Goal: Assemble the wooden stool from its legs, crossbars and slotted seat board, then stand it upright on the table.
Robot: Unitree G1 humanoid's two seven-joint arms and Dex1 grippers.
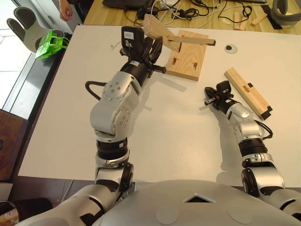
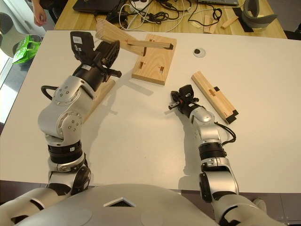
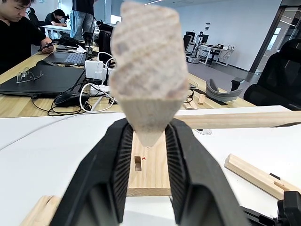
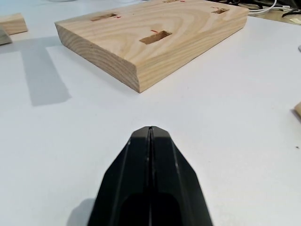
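Clearly the step in hand looks like seating a leg into the board: the left gripper (image 1: 154, 47) is clamped on the pale wooden stool leg (image 1: 157, 27), which is raised and tilted over the far left corner of the flat light-wood slotted seat board (image 1: 190, 63), with a slim wooden crossbar (image 1: 197, 41) jutting from it across the board. To do it well, the leg's tip should probably be squared to one rectangular slot (image 4: 155, 36) and brought upright before pressing, and the crossbar should be kept from dragging on the board. The right gripper (image 4: 150, 136) has its fingers pressed together with nothing between them and sits low on the white table (image 1: 164, 132), just short of the board's near edge; I judge it could brace the board. The board lies close to the table's far edge, where tangled cables (image 1: 188, 9) crowd a wooden desk, so open room is on the near side. A second notched leg (image 1: 248, 92) lies right of the right gripper, and another pale wooden piece (image 2: 102, 94) lies under the left arm
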